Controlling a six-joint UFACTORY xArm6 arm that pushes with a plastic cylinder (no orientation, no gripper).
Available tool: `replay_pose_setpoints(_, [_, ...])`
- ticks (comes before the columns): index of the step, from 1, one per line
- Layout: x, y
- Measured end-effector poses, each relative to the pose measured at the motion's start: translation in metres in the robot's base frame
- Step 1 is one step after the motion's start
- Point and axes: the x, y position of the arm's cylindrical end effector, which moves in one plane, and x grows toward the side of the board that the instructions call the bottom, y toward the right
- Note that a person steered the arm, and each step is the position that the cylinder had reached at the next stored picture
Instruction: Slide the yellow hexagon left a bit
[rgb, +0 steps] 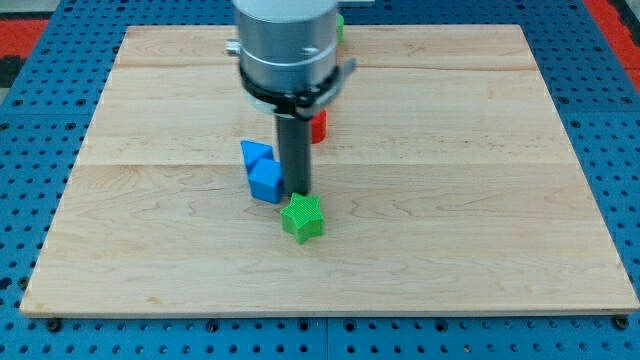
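Observation:
No yellow hexagon shows in the camera view; the arm's grey body may hide it. My tip stands on the wooden board just right of a blue cube and just above a green star. A blue triangle block lies touching the cube's upper left. A red block shows partly behind the rod, to its right. A green block peeks out by the arm's body at the view's top.
The wooden board lies on a blue pegboard table. The arm's grey cylindrical body covers the top middle of the board.

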Motion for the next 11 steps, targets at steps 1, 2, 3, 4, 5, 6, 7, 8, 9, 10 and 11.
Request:
replay_pose_setpoints(1, [-0.003,0.000])
replay_pose_setpoints(2, [-0.004,-0.005])
replay_pose_setpoints(3, [-0.016,-0.044])
replay_pose_setpoints(4, [-0.028,0.019])
replay_pose_setpoints(5, [-0.034,0.152])
replay_pose_setpoints(6, [-0.114,0.158])
replay_pose_setpoints(7, [-0.169,0.125])
replay_pose_setpoints(8, [-0.177,0.083])
replay_pose_setpoints(9, [-0.176,0.046])
replay_pose_setpoints(10, [-0.177,0.019])
replay_pose_setpoints(11, [-0.194,0.049])
